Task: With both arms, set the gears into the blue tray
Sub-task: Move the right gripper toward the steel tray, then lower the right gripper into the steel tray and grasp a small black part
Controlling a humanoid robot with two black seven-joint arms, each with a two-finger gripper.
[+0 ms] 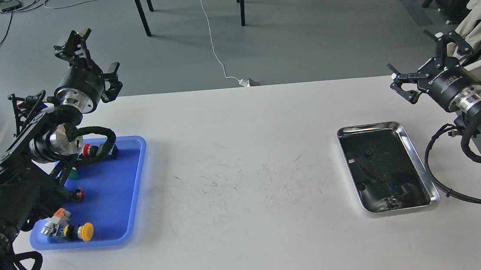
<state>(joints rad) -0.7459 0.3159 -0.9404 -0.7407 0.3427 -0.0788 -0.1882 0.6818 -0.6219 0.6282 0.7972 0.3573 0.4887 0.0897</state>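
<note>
The blue tray point(115, 194) lies at the table's left and holds coloured push-button switches. Two tiny black gears point(369, 151) point(382, 178) rest on the dark bottom of the steel tray point(416, 158) at the right. My left gripper point(91, 57) is raised above the table's far left corner, behind the blue tray, open and empty. My right gripper point(422, 61) hovers past the steel tray's far right corner, also open with nothing between its fingers. No gear shows in the blue tray.
Switches with a yellow cap point(85, 231), a red cap point(87, 150) and a green cap point(72, 173) lie in the blue tray, partly behind my left arm. A black cable point(445, 191) loops beside the steel tray. Chair legs and cords are on the floor beyond the table.
</note>
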